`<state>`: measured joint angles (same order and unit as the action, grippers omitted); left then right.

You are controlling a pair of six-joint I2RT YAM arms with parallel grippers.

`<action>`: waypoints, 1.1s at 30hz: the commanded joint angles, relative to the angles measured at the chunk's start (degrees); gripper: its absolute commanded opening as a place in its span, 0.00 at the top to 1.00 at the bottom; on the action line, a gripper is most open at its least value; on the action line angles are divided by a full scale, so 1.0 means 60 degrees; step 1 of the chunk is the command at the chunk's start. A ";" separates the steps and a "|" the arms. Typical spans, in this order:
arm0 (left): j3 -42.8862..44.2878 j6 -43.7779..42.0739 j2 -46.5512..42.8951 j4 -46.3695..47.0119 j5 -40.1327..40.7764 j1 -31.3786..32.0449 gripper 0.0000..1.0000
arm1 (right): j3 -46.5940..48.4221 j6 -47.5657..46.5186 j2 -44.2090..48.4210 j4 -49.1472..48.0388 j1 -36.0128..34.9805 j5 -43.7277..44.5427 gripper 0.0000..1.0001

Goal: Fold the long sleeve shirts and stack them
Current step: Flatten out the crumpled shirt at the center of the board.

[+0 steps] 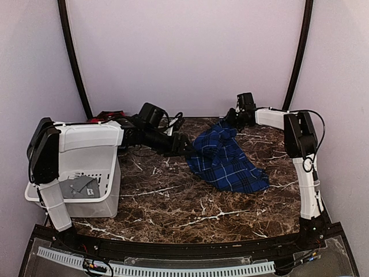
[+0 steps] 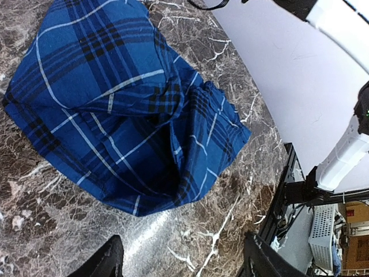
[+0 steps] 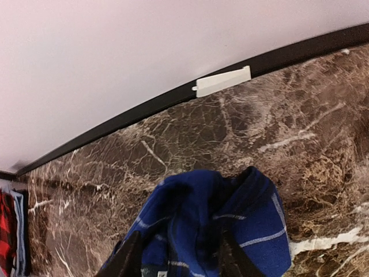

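The dark blue plaid shirt [image 1: 228,158] lies crumpled on the marble table [image 1: 173,202], right of centre. Its far end is pulled up to my right gripper [image 1: 230,120]. In the right wrist view the blue cloth [image 3: 196,225] is bunched between the fingers of that gripper [image 3: 176,262], which is part open and opening. My left gripper [image 1: 184,144] is open and empty beside the shirt's left edge. In the left wrist view its gripper [image 2: 181,262] hangs over bare marble, just short of the shirt's hem [image 2: 127,115]. The red-and-black shirt [image 1: 109,113] lies at the far left and also shows in the right wrist view [image 3: 6,231].
A white plastic basket [image 1: 106,190] with grey paper inside stands at the near left, under my left arm. Black cables trail by the left arm's wrist [image 1: 170,121]. The back wall [image 1: 184,52] and a black frame edge [image 3: 144,107] close the table's far side.
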<state>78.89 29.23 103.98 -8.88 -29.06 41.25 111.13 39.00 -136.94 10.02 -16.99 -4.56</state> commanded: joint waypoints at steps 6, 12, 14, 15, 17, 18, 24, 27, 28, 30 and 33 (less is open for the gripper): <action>0.1482 0.0176 0.1967 0.0599 0.0993 0.0574 0.34 | -0.1687 -0.0853 0.2458 0.0145 -0.0111 -0.0480 0.27; 0.2665 -0.0074 0.3044 0.0177 0.0624 0.0886 0.36 | -0.4429 -0.1241 0.4536 0.0209 -0.0139 -0.0652 0.23; 0.2828 -0.0186 0.3193 0.0071 0.0419 0.1007 0.36 | -0.5455 -0.1313 0.5191 0.0187 -0.0186 -0.0710 0.23; 0.2896 -0.0236 0.3309 -0.0023 0.0346 0.1082 0.36 | -0.5933 -0.1328 0.5505 0.0171 -0.0222 -0.0733 0.23; 0.3117 -0.0422 0.3472 -0.0404 0.0300 0.1192 0.36 | -0.6827 -0.1329 0.6168 0.0045 -0.0286 -0.0835 0.23; 0.3189 -0.0537 0.3533 -0.0627 0.0265 0.1216 0.36 | -0.7209 -0.1317 0.6423 0.0031 -0.0317 -0.0828 0.23; 0.3214 -0.0950 0.3558 -0.1349 0.0002 0.1523 0.38 | -0.8434 -0.1470 0.7332 -0.0010 -0.0595 -0.0657 0.22; 0.3163 -0.1030 0.3558 -0.1540 -0.0011 0.1619 0.45 | -0.8647 -0.1657 0.7254 0.0219 -0.0695 -0.0409 0.23; 0.3159 -0.1032 0.3551 -0.1568 -0.0117 0.1638 0.48 | -0.8705 -0.1691 0.7209 0.0265 -0.0698 -0.0412 0.23; 0.3155 -0.1091 0.3526 -0.1674 -0.0279 0.1694 0.56 | -0.8912 -0.1690 0.7194 0.0246 -0.0698 -0.0430 0.24; 0.3130 -0.1242 0.3490 -0.1871 -0.0306 0.1784 0.69 | -0.9089 -0.1757 0.7185 0.0313 -0.0725 -0.0351 0.24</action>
<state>96.66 24.03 125.56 -16.78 -28.95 51.11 58.30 29.85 -94.48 11.84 -20.97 -7.88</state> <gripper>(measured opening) 0.374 0.760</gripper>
